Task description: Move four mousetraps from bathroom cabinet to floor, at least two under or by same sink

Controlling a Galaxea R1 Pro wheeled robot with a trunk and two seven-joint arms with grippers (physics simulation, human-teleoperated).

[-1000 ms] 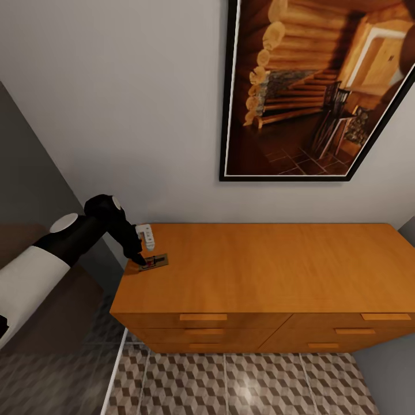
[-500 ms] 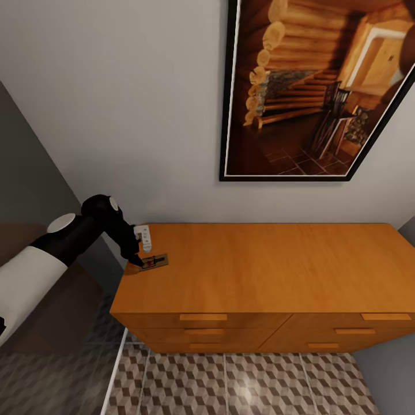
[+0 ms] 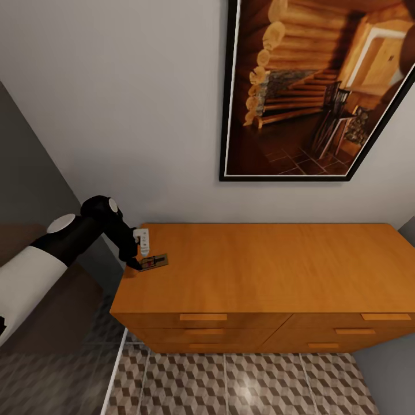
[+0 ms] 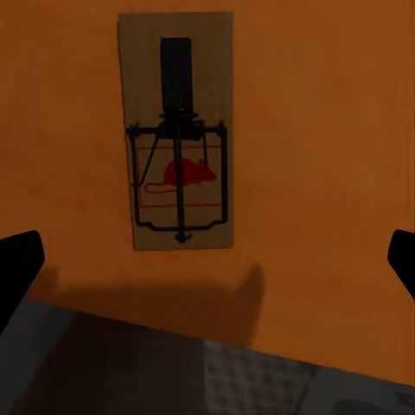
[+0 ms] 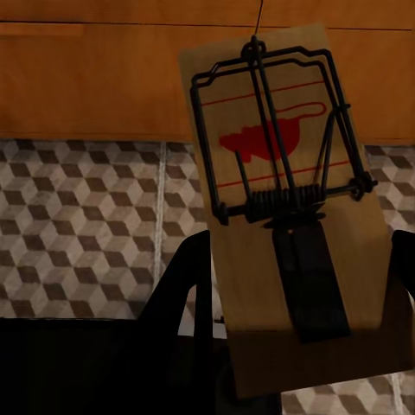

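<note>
1. Because the mousetrap (image 3: 154, 261) lay flat on the cabinet (image 3: 271, 271) top about midway between its front and back, with its short end just beside the left edge, a clumsy touch could have nudged it over that edge to the floor beside the cabinet.
2. The left gripper (image 3: 138, 264) hovered at that edge with its jaws spread wide; in the left wrist view the two fingertips (image 4: 19, 264) stood well apart on either side, and the trap (image 4: 177, 130) sat beyond them, not between them. Closing from there would likely have caught nothing, or only the board's end, tipping it.
3. The board was thin and flush on the wood, so I judged the fingers might scrape the top or slide the trap rather than lift it.
4. The right gripper (image 5: 294, 346) was clamped on a second mousetrap (image 5: 290, 199), held by one short end, above the bathroom floor (image 5: 86, 233) in front of the drawers. Such a grip on one end could have let it pivot or slip during motion.
5. Open room: the cabinet top stretched bare to the right and far toward the wall. A dark wall (image 3: 34, 173) stood close on the left of the left arm, limiting swing there. The tiled floor lay open in front.
</note>
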